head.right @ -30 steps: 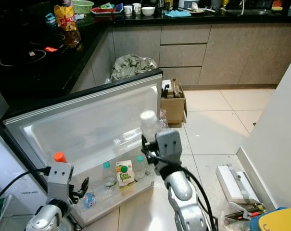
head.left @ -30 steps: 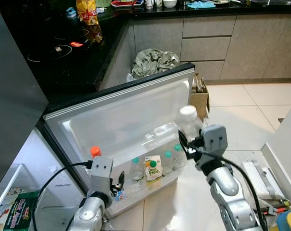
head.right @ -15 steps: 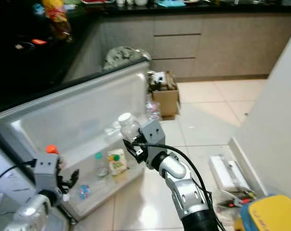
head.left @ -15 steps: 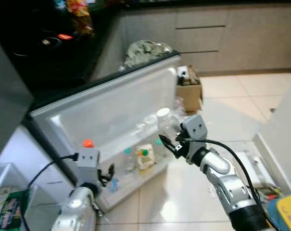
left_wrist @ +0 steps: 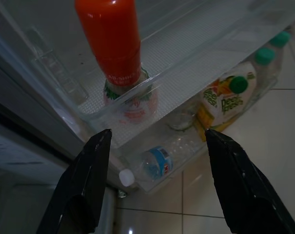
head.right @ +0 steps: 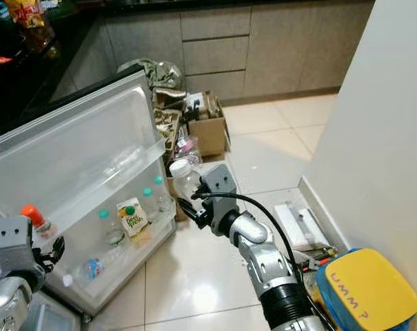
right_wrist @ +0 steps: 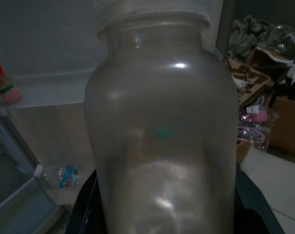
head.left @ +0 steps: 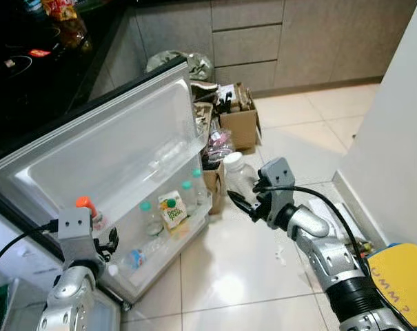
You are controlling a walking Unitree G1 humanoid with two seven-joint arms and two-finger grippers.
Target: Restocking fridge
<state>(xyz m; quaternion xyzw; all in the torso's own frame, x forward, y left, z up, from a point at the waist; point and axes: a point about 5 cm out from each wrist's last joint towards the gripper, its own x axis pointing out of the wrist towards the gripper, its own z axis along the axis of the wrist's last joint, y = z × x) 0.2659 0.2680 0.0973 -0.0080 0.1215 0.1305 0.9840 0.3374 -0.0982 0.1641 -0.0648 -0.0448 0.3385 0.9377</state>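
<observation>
Right gripper (head.left: 248, 200): clamped round a clear plastic bottle (head.left: 237, 174) with a white cap, held upright above the tiled floor (head.left: 236, 269), just off the free edge of the open fridge door (head.left: 98, 155), at about 3 o'clock from it.
Bottle up close: in the right wrist view its cloudy, see-through body (right_wrist: 162, 141) sits between the black fingers (right_wrist: 86, 204).
Left gripper (left_wrist: 154, 170): fingers (left_wrist: 86, 185) spread wide with nothing between them, hovering low in front of the door's shelves, at about 7 o'clock from the door's middle.
Upper door shelf: a red-capped bottle (left_wrist: 120, 63) stands upright at the hinge end, straight ahead of the left gripper.
Lower door shelf: a juice carton (head.left: 172, 211) with a green cap stands among small green-capped bottles (head.left: 147, 216); one water bottle (left_wrist: 154, 163) lies on its side toward the hinge end.
Beyond the door, 12 to 1 o'clock: an open cardboard box (head.left: 239, 124) and crumpled bags (head.left: 170, 62) sit against grey cabinets (head.left: 277, 38).
Far right, 4 o'clock: a yellow lid (head.right: 367, 293) on a blue container beside a white wall (head.right: 373, 117).
</observation>
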